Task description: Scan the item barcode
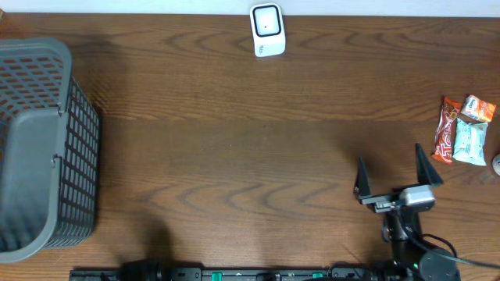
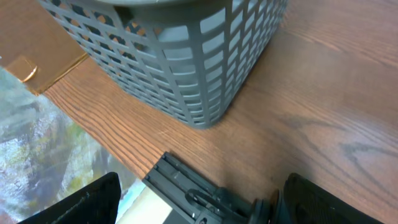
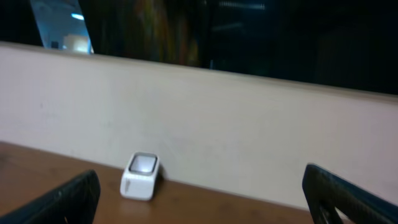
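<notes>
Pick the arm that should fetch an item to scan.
Right. The right end effector, open, sits close to the colourful snack packets at the table's right edge; the left end effector is by the grey plastic mesh basket opposite.

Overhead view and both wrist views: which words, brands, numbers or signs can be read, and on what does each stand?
No text can be read with certainty.
Red-brown snack wrapper: pale lettering, too small to read.
Small orange packet: white patch of print, too small to read.
Pale blue-and-white packet: print blurred.
White box-shaped barcode scanner: no legible marking; blurred in the right wrist view too.
</notes>
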Robot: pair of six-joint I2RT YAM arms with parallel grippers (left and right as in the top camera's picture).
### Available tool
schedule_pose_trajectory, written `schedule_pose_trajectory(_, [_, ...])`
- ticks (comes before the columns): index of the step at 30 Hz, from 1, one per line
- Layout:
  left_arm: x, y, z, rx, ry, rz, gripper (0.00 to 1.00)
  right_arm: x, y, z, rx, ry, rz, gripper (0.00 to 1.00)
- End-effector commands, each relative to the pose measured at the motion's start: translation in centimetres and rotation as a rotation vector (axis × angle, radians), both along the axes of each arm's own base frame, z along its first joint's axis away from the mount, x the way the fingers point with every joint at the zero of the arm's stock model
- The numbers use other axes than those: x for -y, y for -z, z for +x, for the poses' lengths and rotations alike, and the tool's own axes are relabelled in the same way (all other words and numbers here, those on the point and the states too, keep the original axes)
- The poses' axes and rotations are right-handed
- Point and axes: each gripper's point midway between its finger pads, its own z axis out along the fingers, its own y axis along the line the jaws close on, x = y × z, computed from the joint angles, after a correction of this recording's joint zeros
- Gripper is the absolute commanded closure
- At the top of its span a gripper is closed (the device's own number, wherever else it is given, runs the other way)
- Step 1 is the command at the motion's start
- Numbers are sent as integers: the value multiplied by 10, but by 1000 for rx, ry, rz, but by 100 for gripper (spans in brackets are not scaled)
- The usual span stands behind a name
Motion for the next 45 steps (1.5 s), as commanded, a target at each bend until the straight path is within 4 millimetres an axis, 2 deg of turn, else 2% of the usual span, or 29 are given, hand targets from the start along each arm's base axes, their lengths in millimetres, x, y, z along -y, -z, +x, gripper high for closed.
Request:
schedule_pose_trajectory(1, [0,14,-12,-80,-11,-6,16,11,38,12,-85,47,80,1])
schedule_pose_trajectory(5, [0,14,-12,-80,-11,-6,16,17,67,19,-206,85,82,1])
schedule_pose_trajectory(10, [0,14,-12,-80,-11,-6,16,18,117,20,-405,105,52,1])
schedule_pose_trajectory(42, [-1,13,-12,-78,-18,1,16,17,117,20,-406,97,51,1])
schedule_pose_trajectory(43, [-3,9,-9,-56,-24,9,16,17,117,20,-406,97,51,1])
schedule_pose_trajectory(45, [-7,-19,10,91,-30,35,16,17,117,20,-406,97,51,1])
